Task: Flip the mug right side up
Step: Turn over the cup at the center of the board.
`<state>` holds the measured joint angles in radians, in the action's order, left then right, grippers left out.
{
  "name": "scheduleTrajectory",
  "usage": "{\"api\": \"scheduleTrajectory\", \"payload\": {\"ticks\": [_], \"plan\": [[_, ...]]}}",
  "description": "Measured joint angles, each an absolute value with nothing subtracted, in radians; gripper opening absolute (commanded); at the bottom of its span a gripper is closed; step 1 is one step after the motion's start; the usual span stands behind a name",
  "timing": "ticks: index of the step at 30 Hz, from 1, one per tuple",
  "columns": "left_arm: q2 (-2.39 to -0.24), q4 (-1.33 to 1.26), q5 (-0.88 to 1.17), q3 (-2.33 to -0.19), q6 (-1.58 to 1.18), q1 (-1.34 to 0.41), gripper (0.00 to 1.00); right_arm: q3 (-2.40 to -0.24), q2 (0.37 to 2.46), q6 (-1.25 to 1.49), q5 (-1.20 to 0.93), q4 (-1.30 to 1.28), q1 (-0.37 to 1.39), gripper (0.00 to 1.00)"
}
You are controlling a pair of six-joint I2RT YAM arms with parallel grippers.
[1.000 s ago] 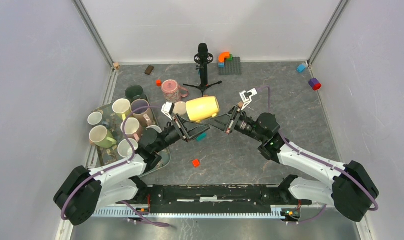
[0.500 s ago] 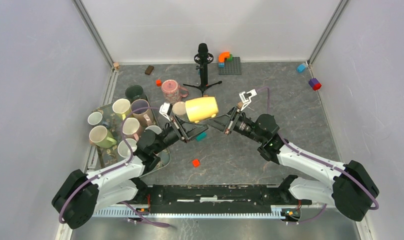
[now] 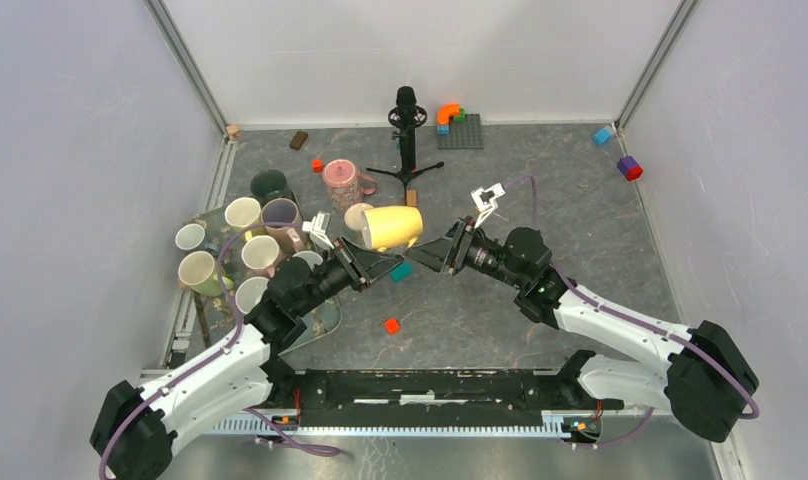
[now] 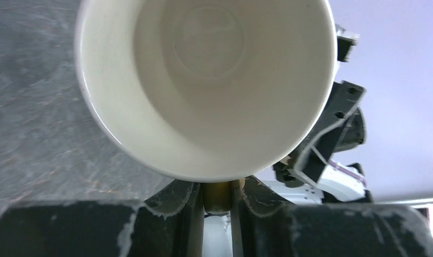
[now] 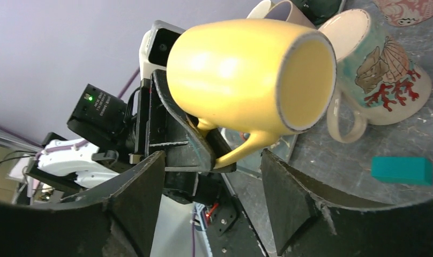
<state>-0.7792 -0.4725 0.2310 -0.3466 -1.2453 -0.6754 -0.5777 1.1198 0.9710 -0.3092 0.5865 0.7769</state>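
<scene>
Yellow mug (image 3: 390, 228) up off the desk (image 3: 580, 220), tipped on its side in the air between the two arms, mouth facing the left wrist camera. Left jaws pinching its handle (image 5: 241, 151). Right jaws spread, close to the mug, not touching. Shell-print mug (image 5: 383, 80) on desk nearby

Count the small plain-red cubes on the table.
2. The far red cube sits left of the pink mug; the near red cube lies just nearer than the teal block. Others could be hidden.
</scene>
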Motion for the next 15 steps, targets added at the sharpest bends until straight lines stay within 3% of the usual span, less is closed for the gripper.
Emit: {"api": "scheduleTrajectory", "payload": {"ticks": [8, 15], "plan": [[-0.699, -0.126, 0.154, -0.423, -1.141, -0.675, 0.02, -0.612, 1.103, 0.847, -0.266, 0.424, 0.777, 0.91], [-0.587, 0.244, 0.06, -0.58, -1.032, -0.675, 0.02, -0.674, 1.079, 0.688, -0.166, 0.233, 0.777, 0.95]]}}
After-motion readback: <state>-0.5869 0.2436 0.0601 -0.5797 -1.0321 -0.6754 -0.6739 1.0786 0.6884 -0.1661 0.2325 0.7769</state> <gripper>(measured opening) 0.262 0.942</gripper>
